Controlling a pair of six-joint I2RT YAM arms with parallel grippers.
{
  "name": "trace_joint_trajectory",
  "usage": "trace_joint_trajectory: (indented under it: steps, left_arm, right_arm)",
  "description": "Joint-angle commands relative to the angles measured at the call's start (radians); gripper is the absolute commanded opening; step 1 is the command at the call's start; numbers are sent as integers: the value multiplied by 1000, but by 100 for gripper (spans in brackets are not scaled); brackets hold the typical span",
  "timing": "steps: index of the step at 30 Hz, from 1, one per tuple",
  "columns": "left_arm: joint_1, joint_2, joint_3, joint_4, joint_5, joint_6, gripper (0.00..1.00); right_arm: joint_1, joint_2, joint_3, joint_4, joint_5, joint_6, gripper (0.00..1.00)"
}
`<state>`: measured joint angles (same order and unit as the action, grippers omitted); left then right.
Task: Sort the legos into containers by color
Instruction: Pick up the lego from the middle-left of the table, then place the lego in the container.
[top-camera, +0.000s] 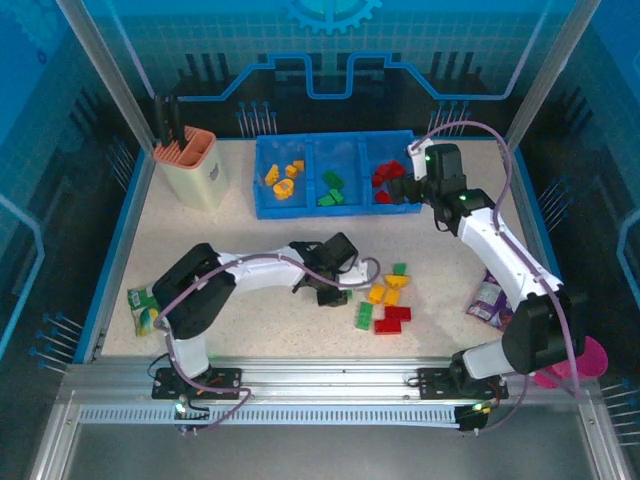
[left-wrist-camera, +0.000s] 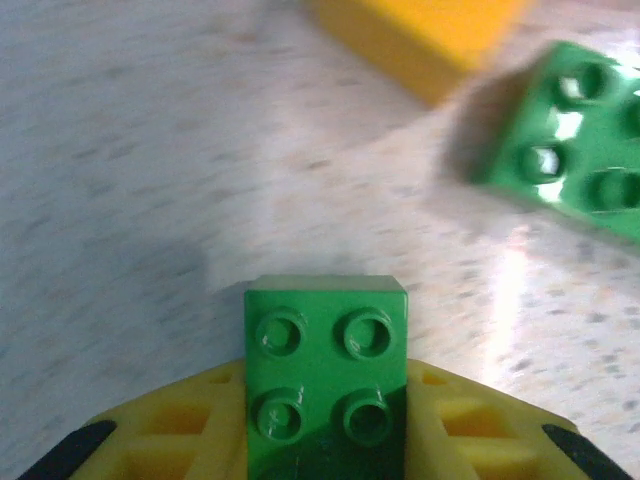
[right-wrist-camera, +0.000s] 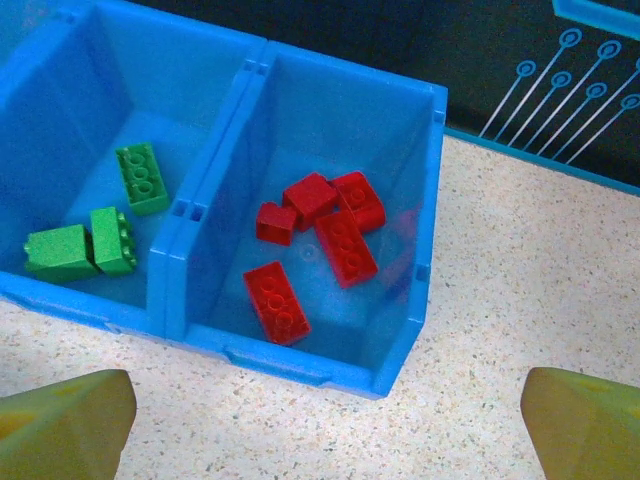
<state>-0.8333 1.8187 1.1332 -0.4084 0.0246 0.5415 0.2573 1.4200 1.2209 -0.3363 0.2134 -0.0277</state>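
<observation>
My left gripper (left-wrist-camera: 326, 425) is shut on a small green lego (left-wrist-camera: 326, 330), with a yellow finger on each side, low over the table; in the top view this gripper (top-camera: 328, 290) sits just left of the loose pile. Another green brick (left-wrist-camera: 570, 140) and a yellow one (left-wrist-camera: 420, 35) lie beyond it. Loose legos on the table include yellow (top-camera: 378, 294), green (top-camera: 365, 315) and red (top-camera: 392, 320). My right gripper (right-wrist-camera: 320, 430) hangs open over the table before the blue containers (top-camera: 335, 211). Red bricks (right-wrist-camera: 320, 240) lie in the right compartment, green bricks (right-wrist-camera: 100, 215) in the middle, yellow-orange ones (top-camera: 283, 178) in the left.
A cream holder with an orange rim (top-camera: 190, 165) stands at the back left. A green packet (top-camera: 143, 305) lies at the left edge, a purple packet (top-camera: 490, 300) at the right, and a pink cup (top-camera: 582, 365) by the right arm's base.
</observation>
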Motion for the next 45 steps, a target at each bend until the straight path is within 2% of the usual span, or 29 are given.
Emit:
trace_joint_trajectory:
  steps: [1,7,11,17,26,29,36,45]
  left_arm:
    - [83,-73,74,40,-54,-124,30]
    - [226,60,368,18,-224,-286,30]
    - [301,202,593,-29,-264,-409,31]
    - [322,464,945,-138,-352,-379,31]
    - [368,747,1337,-197,-360,-389,31]
    - [378,804,1408,-201,-348,-392,32]
    - [384,853,1424,-162,-305,-410,35]
    - [384,874,1458,-139,-285,-410,49]
  right_arm:
    - [-12,-20,-27,-21,-31,28,100]
    - [-12,-9,-24,-36,-80,17,100]
    - [-18,-24,-51,3,-140,9,100]
    - [-29,0,-28,-1,-205,3,100]
    - [-38,12,-31,-3,-246,9,100]
    - [-40,17,-31,2,-254,10,100]
    - [-48,72,-10,-2,-275,18,100]
    - [-59,124,-11,7,-313,23,100]
